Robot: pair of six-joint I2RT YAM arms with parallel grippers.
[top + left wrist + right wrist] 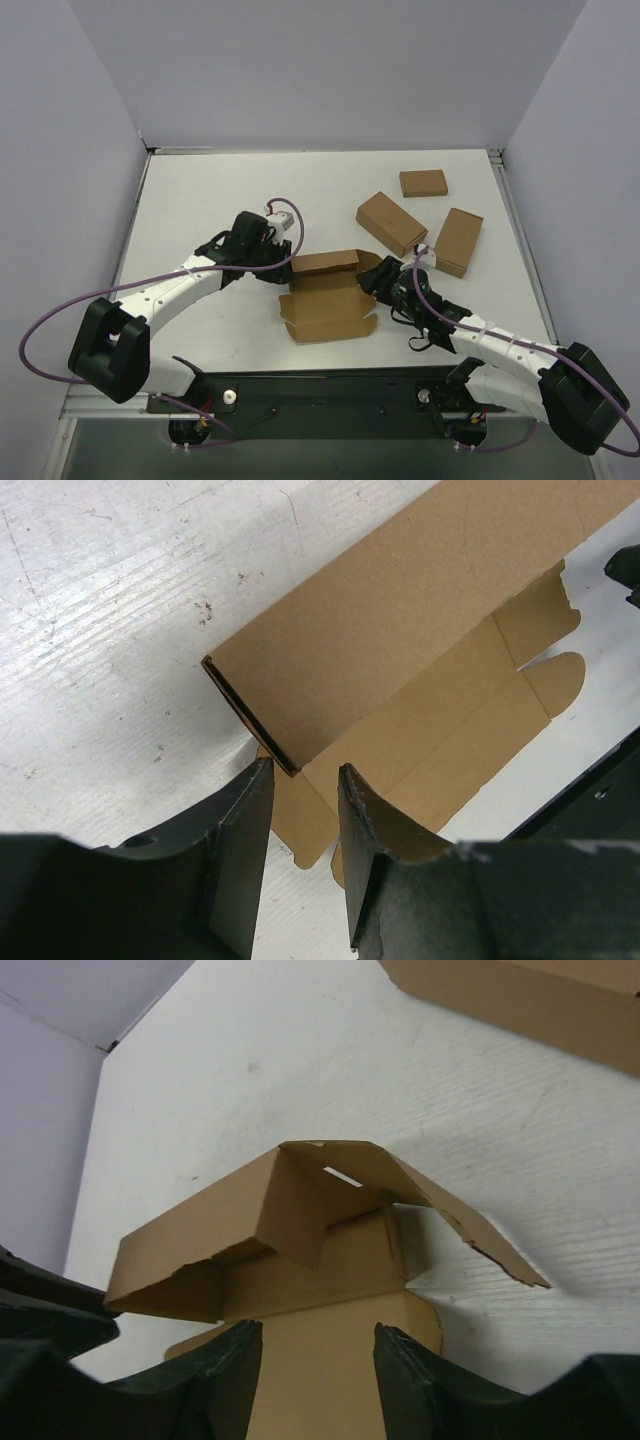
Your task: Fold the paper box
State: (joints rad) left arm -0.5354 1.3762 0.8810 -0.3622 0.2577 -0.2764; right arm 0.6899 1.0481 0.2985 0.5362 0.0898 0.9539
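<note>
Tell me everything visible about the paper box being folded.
The paper box is plain brown cardboard, half folded: its base lies flat on the white table, the far panel is raised and leans over it, slotted, and the near tabs lie flat. The left gripper sits open at its raised corner, and the right gripper straddles an end flap; contact unclear.

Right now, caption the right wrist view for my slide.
Right tool open over the half-folded paper box, its slotted flap raised.

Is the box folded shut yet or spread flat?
Half folded, not shut: the box has its far panel raised, a side flap bent in; its near panel lies flat.
</note>
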